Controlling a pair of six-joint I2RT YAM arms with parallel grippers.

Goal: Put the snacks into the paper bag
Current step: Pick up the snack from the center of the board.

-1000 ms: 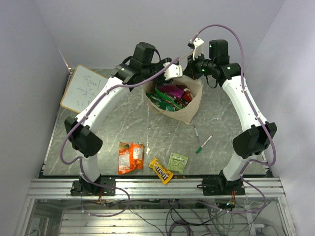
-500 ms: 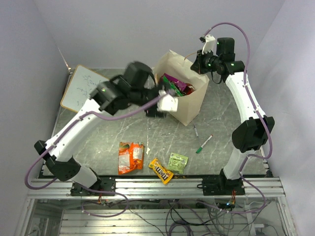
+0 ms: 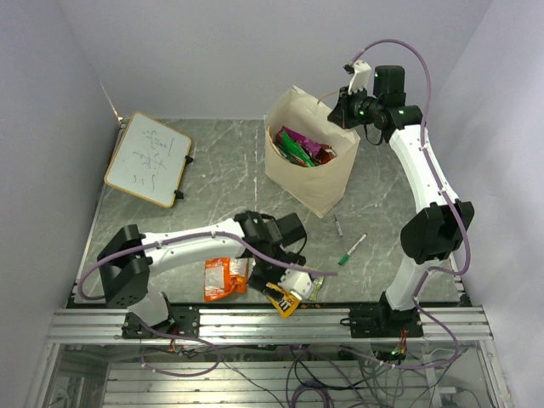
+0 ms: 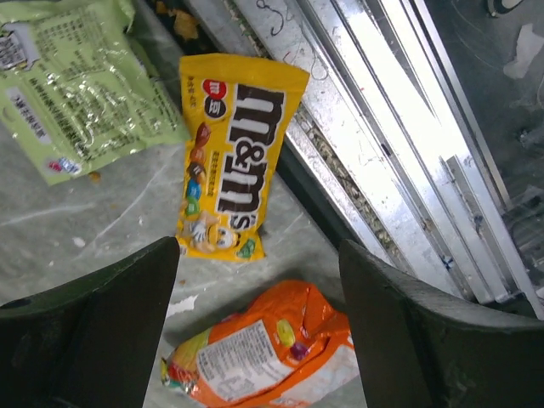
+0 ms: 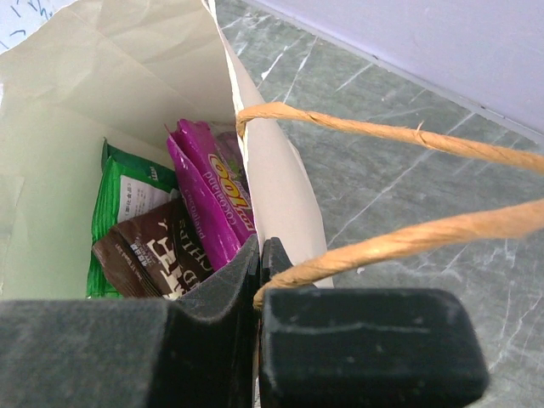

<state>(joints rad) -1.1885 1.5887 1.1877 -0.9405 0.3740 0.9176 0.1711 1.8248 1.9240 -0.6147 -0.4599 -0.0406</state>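
- Since the earlier frame my left arm has swung away from the bag to the near edge of the grey marbled table (image 3: 221,183). My left tool (image 4: 257,248) now hangs low over the loose packets there, and its jaws have spread wider.
- That left tool is open, fingers well apart, holding nothing.
- Below it, between the fingers in the left wrist view, lies the yellow M&M's packet (image 4: 238,153), flat on the table beside the aluminium rail (image 4: 382,127).
- The crinkly orange snack bag (image 4: 263,353) lies just beside the M&M's, on the near side in that view. From above it sits to the left of my left tool (image 3: 287,291).
- The small pale green packet (image 4: 68,93) lies flat just beside the M&M's on its other side.
- My right arm has shifted slightly to the right; my right tool (image 5: 259,255) is closed on the rim of the tall cream paper bag (image 3: 319,183), right where the twisted paper handle (image 5: 382,136) meets it.
- The bag stands upright at the far middle of the table, mouth open.
- Inside it I see a purple pouch (image 5: 208,204), a green bag (image 5: 119,200) and a brown bag (image 5: 161,255), standing on edge against each other.
- A wood-framed whiteboard (image 3: 149,159) lies far left; two marker pens (image 3: 353,248) lie near the bag's base.
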